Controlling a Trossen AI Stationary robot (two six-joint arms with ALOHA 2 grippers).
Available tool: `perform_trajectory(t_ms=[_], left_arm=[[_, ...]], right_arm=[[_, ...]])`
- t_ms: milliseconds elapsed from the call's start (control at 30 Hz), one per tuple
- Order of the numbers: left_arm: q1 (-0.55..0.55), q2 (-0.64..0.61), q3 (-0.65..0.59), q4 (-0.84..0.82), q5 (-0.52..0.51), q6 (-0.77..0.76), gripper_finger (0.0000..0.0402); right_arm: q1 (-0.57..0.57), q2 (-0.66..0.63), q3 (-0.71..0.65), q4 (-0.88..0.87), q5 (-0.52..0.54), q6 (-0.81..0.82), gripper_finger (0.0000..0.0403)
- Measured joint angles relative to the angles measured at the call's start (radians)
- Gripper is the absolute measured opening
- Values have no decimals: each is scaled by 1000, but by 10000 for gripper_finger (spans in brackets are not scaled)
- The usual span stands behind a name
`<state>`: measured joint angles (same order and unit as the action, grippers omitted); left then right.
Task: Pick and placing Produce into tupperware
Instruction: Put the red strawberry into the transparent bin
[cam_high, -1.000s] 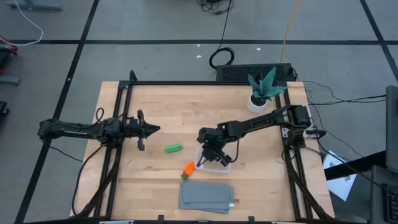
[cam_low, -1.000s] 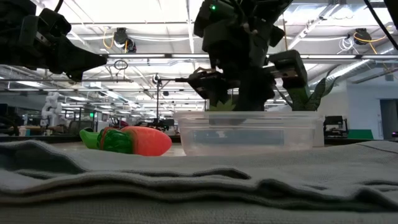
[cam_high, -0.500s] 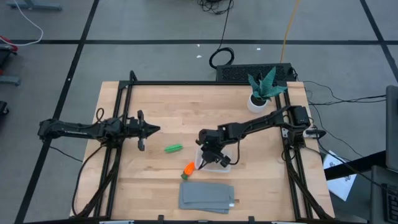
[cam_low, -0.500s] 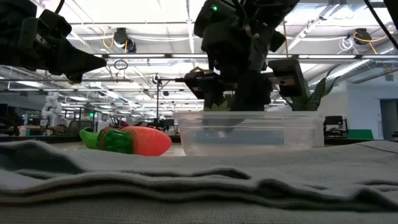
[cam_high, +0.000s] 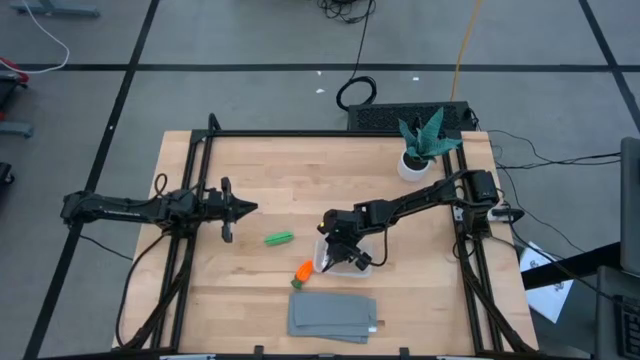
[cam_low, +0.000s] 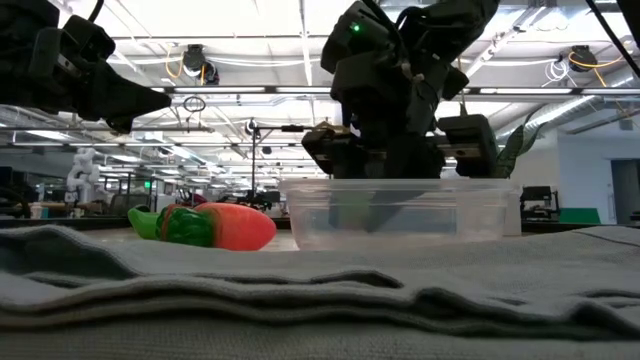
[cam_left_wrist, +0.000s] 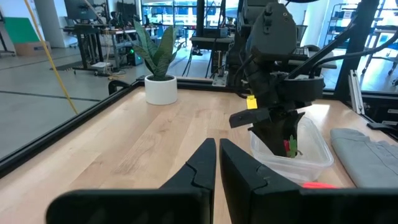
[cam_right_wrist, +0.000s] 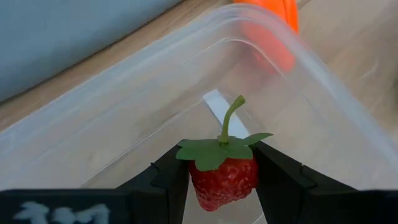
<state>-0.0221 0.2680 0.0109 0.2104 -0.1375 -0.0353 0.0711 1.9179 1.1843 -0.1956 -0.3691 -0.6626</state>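
I have the right claw (cam_right_wrist: 222, 180) clamped on the berry (cam_right_wrist: 224, 174), inside the tupperware (cam_right_wrist: 124, 118) and just above its floor. To finish well I should lower until the berry touches down, open gently, then lift straight up clear of the walls. The carrot (cam_high: 304, 270) lies just beside the tupperware, the pod (cam_high: 279, 238) a little beyond it. Well away from the tupperware, the left claw (cam_left_wrist: 216, 158) waits with fingers closed, empty.
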Motion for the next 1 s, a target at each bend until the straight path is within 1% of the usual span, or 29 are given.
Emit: perform_trajectory(t_ms=[333, 700, 1000], left_arm=[[0, 0, 0, 0, 0, 0, 24], [0, 0, 0, 0, 0, 0, 24], [0, 0, 0, 0, 0, 0, 24]], right_arm=[[0, 0, 0, 7, 0, 6, 147], [0, 0, 0, 10, 0, 22, 170], [0, 0, 0, 8, 0, 30, 171]])
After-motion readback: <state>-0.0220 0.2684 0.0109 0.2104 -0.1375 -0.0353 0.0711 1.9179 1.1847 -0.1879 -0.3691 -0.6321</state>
